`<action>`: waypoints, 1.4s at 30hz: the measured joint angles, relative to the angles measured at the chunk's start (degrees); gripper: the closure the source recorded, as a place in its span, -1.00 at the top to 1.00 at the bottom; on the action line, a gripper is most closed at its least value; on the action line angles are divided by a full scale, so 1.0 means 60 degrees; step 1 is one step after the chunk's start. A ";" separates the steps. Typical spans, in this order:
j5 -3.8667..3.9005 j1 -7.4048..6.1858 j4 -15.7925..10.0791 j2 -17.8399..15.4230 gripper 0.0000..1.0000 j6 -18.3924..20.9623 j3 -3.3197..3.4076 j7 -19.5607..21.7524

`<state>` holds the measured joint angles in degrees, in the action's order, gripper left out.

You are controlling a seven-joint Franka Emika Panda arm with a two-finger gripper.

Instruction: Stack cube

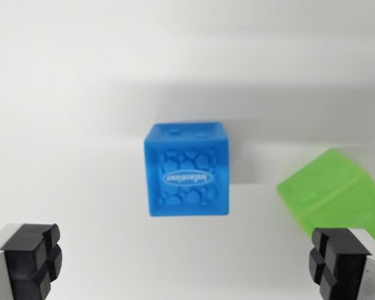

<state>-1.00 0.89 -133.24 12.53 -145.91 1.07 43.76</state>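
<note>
- My gripper hangs with its two black-padded fingers spread wide apart, one in each bottom corner of the wrist view, and nothing is held between them.
- A blue cube sits on the white table, near the middle of the wrist view and above the gap between my fingers, touching neither of them.
- The face of the blue cube turned toward my camera carries a raised pebble pattern and a white oval logo; the lettering appears to read "infantino", though the picture is soft.
- Small raised marks show on the cube's top face; they are too blurred to make out.
- A green cube sits tilted at the wrist view's right, apart from the blue cube, its lower edge cut off behind my finger on that side.
- No writing can be read on the green cube.
- The table is plain, matte and white, with a soft grey shadow band running across it behind the blue cube.
- Nothing of the room beyond the white surface is visible.
</note>
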 joint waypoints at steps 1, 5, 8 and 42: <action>0.0005 0.0000 -0.0072 0.0047 1.00 -0.0110 -0.0002 -0.0022; 0.0026 0.0000 -0.0320 0.0256 1.00 -0.0533 -0.0009 -0.0116; 0.0036 0.0000 -0.0465 0.0397 1.00 -0.0808 -0.0013 -0.0181; 0.0038 0.0014 -0.0120 0.2840 -1.00 -0.2878 -0.0063 -0.0241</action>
<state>-0.77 0.98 -133.96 29.57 -163.18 0.69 42.31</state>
